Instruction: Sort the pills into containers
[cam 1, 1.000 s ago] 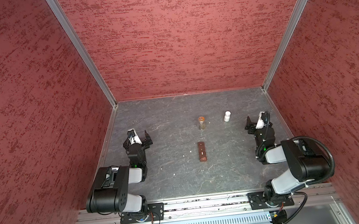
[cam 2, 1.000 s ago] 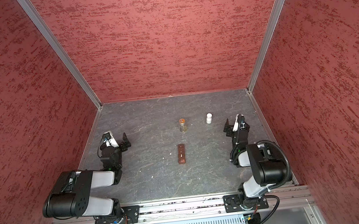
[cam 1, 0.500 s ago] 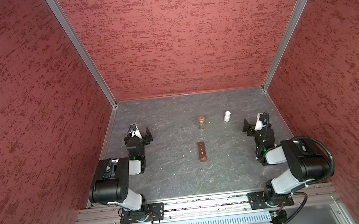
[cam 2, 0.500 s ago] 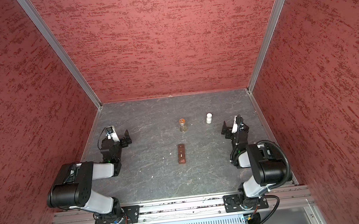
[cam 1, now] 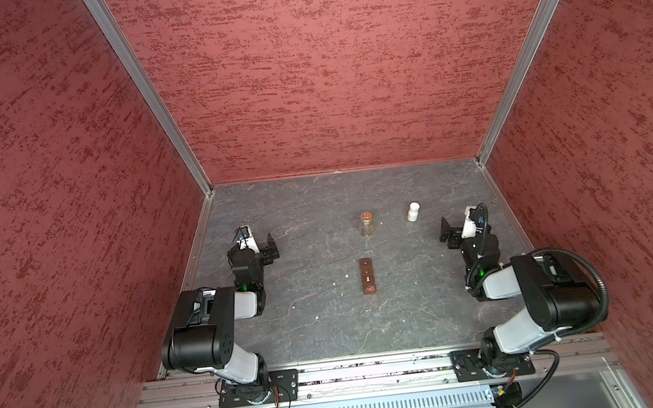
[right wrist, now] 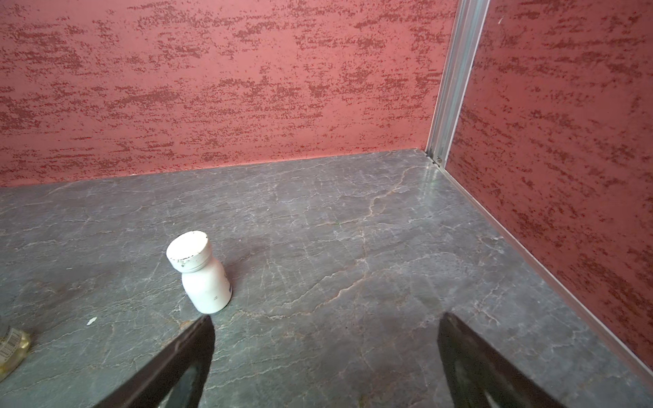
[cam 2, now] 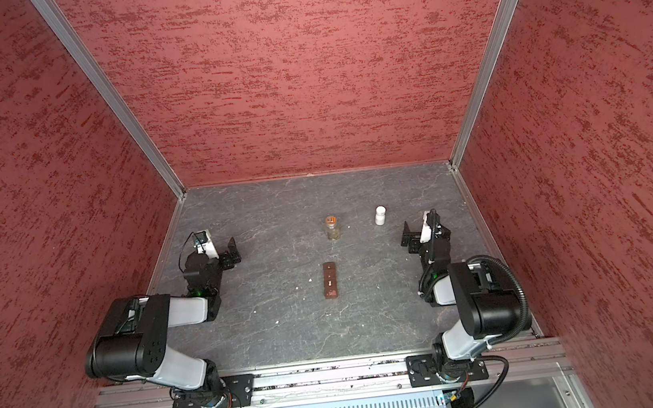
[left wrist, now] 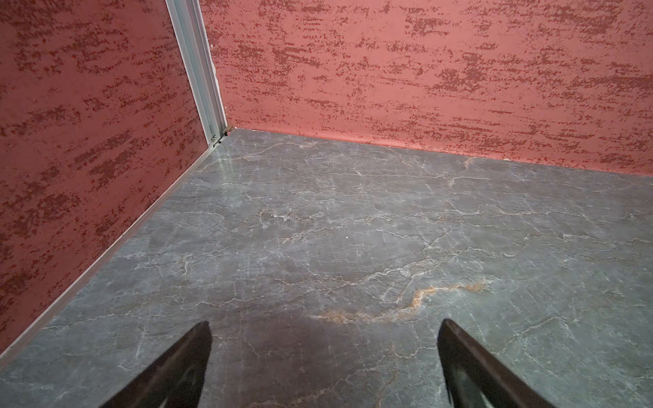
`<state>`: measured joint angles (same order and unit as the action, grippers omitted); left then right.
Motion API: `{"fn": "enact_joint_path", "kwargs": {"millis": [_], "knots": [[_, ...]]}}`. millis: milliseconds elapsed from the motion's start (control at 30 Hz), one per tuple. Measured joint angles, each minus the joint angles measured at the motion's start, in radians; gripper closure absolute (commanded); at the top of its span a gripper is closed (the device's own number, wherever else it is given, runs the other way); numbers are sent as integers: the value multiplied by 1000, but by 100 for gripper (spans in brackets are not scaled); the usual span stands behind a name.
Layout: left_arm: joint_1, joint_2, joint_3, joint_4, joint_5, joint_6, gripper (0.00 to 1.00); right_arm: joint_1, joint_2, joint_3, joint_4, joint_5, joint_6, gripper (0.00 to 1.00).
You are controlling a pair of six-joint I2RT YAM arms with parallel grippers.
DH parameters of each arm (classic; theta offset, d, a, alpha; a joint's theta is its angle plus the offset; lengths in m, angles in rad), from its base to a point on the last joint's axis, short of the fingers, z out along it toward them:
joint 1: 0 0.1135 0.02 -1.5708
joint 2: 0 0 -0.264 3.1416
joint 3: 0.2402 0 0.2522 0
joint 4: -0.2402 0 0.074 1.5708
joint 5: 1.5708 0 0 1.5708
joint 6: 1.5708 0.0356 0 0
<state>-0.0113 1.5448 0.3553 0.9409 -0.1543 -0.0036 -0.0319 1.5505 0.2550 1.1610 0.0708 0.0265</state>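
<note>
Worktop [cam 1: 412, 308] nearest me is bare grey stone, apart from a few white specks [cam 1: 317, 318] that are too small to call pills or crumbs. A little further out, midway between my arms, the containers [cam 1: 367, 275] lie flat as one narrow brown strip running away from me, well apart from both sets of fingers. Small white marks show on the strip; I cannot tell whether they are pills or print.

Further out, my left fingers [left wrist: 183, 364] hang spread wide over bare worktop near the left wall, with nothing between them. My right fingers [right wrist: 470, 364] are spread just as wide and are empty too. The white bottle [right wrist: 201, 273] stands upright just beyond one fingertip; in both top views there is a gap between them, so it is near but not touched. Its cap is on. Past the far end of the containers, the amber bottle [cam 1: 367, 224] stands upright with its orange cap on and something brownish at the bottom.

By my reckoning the sorting has hardly begun, if at all. Both bottles are closed, nothing is held, and no compartment is plainly filled. Left to do: take a bottle, get its cap off, bring the pills to the containers, and share them out along the row.
</note>
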Motion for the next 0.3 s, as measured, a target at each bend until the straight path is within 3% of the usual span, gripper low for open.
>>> {"fn": "enact_joint_path", "kwargs": {"millis": [300], "knots": [[0,0,0,0,0,-2,0,0,0,0,-3,-3,-1,1]]}}
